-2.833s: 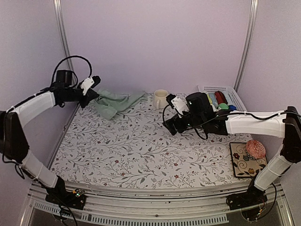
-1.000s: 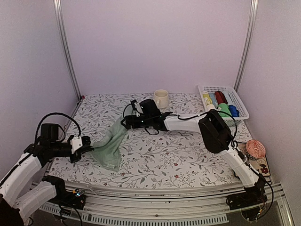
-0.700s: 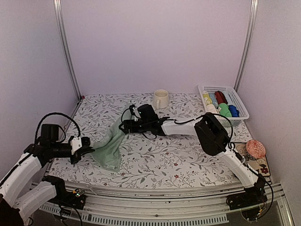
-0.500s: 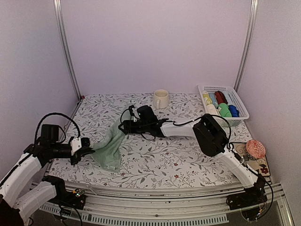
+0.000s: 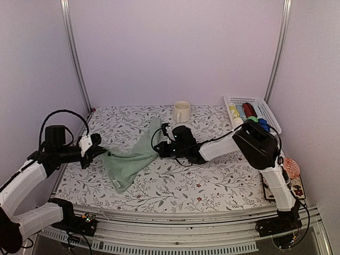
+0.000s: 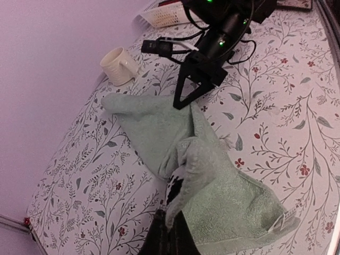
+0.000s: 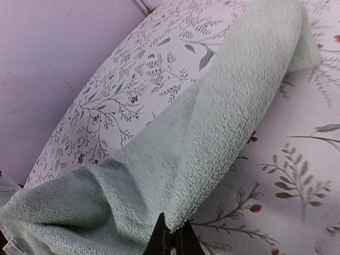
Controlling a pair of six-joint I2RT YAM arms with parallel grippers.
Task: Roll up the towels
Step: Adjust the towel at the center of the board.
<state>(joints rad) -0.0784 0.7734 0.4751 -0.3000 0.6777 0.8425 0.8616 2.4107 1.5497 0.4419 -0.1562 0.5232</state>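
Right now the sage green towel point(image 5: 130, 159) sags between the two grippers, most of it draped on the flowered table point(image 5: 175, 186). The left gripper point(image 5: 96, 150) is clamped on a bunched corner, with cloth wadded just ahead of its fingertips in its own wrist view. The right gripper point(image 5: 159, 150) is pinched together on a thin fold of the towel's edge, and a loose flap lies beyond it toward the cream mug point(image 5: 181, 111).

That right-hand pinch looks shallow, so a sharp pull apart would likely strip the edge free. The wad at the left gripper is the other worry: laid down twisted, the cloth would crease and probably roll lopsided. The loose flap could also tuck under during spreading.
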